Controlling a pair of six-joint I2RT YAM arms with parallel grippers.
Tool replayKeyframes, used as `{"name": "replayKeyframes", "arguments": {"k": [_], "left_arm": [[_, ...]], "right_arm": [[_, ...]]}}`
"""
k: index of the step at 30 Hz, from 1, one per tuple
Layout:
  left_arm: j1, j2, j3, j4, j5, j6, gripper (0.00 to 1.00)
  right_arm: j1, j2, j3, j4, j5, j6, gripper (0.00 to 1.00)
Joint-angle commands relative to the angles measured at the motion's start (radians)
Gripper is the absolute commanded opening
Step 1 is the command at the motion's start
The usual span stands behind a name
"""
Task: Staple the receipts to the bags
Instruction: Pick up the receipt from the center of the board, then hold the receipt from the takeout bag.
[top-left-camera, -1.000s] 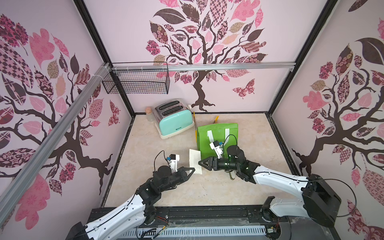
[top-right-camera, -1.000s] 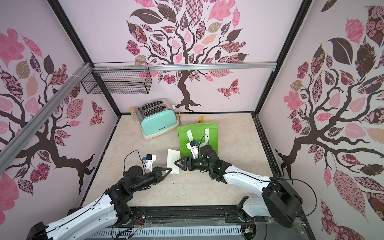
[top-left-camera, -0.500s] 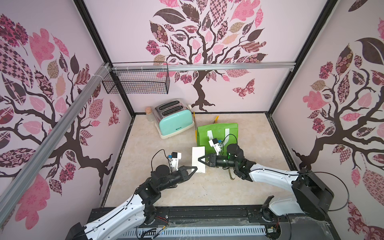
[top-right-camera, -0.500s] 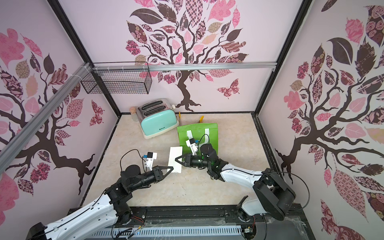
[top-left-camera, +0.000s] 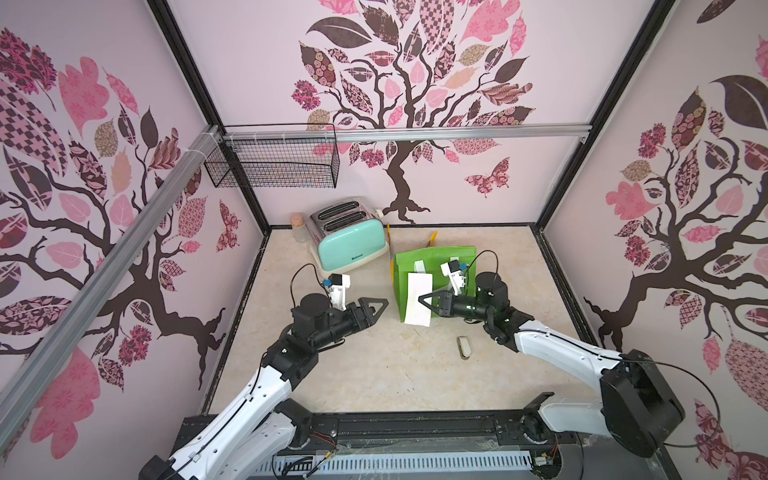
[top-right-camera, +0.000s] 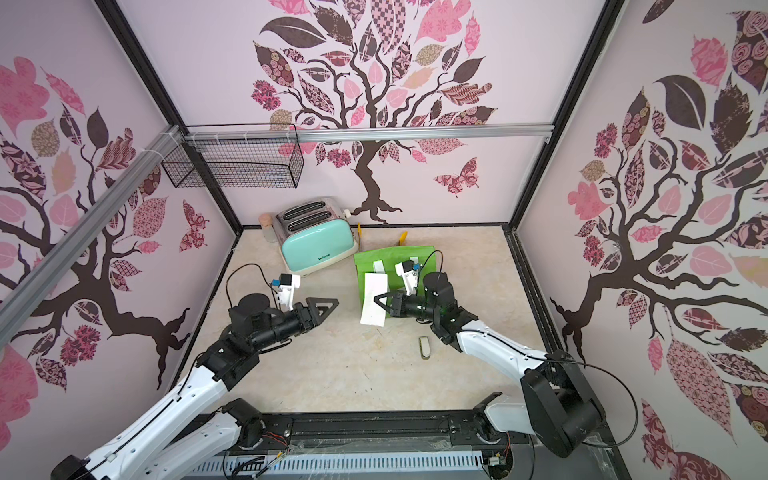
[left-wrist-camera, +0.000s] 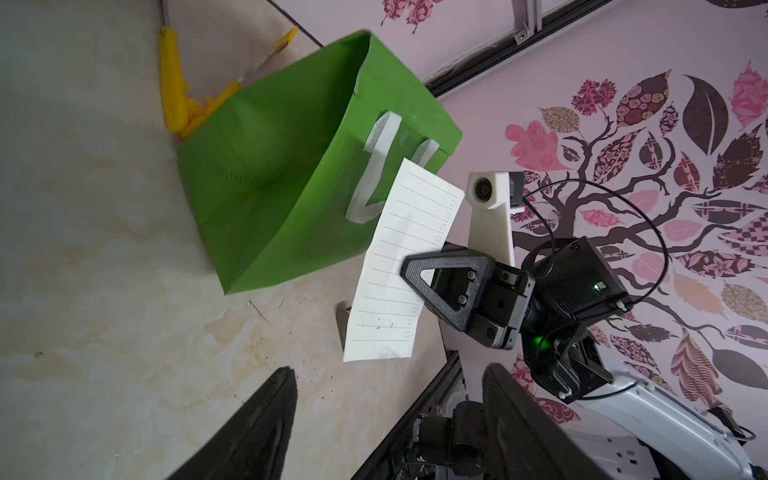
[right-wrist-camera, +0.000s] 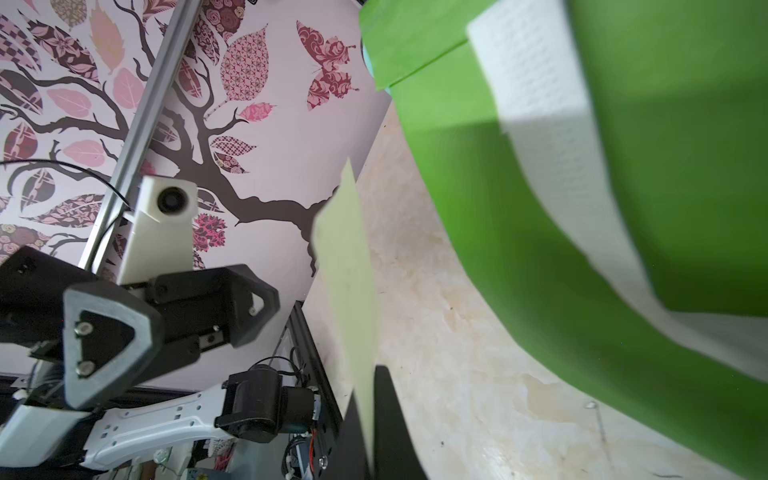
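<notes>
the right gripper (top-left-camera: 422, 299) is clenched on the receipt (top-left-camera: 417, 297), pinching one long edge about halfway along, so the slip juts out past its fingertips, with one end toward the white handle (left-wrist-camera: 374, 174) and the other hanging beyond the bag's near edge. the green bag (top-left-camera: 453, 254) lies right beside the right gripper, under and behind the slip. in the right wrist view the paper (right-wrist-camera: 349, 266) is seen edge-on between the fingers (right-wrist-camera: 388, 419), with bare floor showing between it and the bag (right-wrist-camera: 665, 124). the left gripper (top-left-camera: 376, 309) is released, jaws spread with nothing between them, pointing at the receipt across a gap. a small grey object (top-left-camera: 464, 346) lies on the floor near the right gripper's wrist.
</notes>
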Motion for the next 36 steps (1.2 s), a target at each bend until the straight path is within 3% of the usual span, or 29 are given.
{"name": "replayKeyframes", "arguments": {"k": [1, 6, 9, 15, 22, 36], "left_arm": [[0.074, 0.075, 0.1, -0.095, 0.046, 0.183, 0.77], [0.204, 0.291, 0.28, -0.067, 0.234, 0.312, 0.82], [0.227, 0.411, 0.384, -0.04, 0.325, 0.396, 0.84], [0.23, 0.582, 0.528, 0.006, 0.392, 0.497, 0.83], [0.224, 0.759, 0.62, 0.097, 0.488, 0.484, 0.77], [0.153, 0.926, 0.742, 0.087, 0.535, 0.536, 0.7]], "right_arm": [[-0.085, -0.004, 0.067, -0.082, -0.12, -0.125, 0.0], [-0.12, 0.045, 0.13, -0.099, -0.173, -0.205, 0.0], [-0.123, 0.099, 0.18, -0.128, -0.213, -0.233, 0.0], [-0.125, 0.214, 0.273, -0.214, -0.263, -0.272, 0.0], [-0.145, 0.291, 0.332, -0.211, -0.277, -0.269, 0.0], [-0.227, 0.351, 0.352, -0.161, -0.343, -0.214, 0.0]]}}
